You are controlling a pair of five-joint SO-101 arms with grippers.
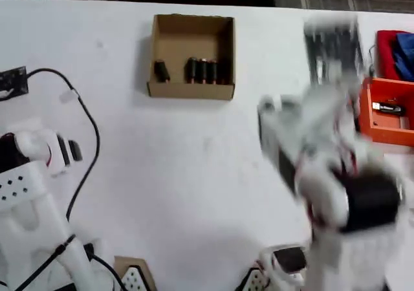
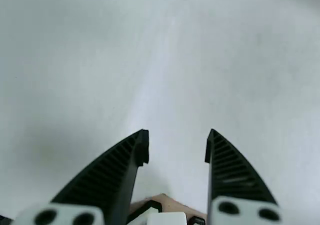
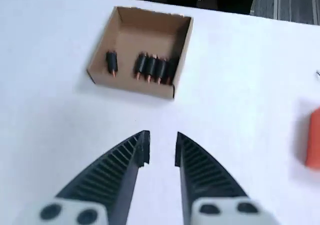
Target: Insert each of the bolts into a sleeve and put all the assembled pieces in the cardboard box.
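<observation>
While both of your grippers are empty, the assembled pieces are all inside the cardboard box (image 1: pixel 191 39), which sits open-topped near the far edge of the white table (image 1: pixel 194 187). One dark piece (image 1: pixel 161 71) with a copper-coloured tip lies alone by one side wall of the box. A row of similar pieces (image 1: pixel 206 71) lies side by side, touching, toward the opposite wall.

Your left gripper (image 2: pixel 176 147) hangs over bare table with its two black fingers spread wide and nothing between them. Your left arm (image 1: pixel 29 174) stands at the near left of the table, with a black cable (image 1: pixel 87 126) looping beside it.

Your right gripper (image 3: pixel 161 149) has its fingers parted by a narrow gap, released and holding nothing. It points toward the box, well apart from it. Your right arm (image 1: pixel 336 181) is at the near right of the table, close to an orange bin (image 1: pixel 378 130) at the right edge.
</observation>
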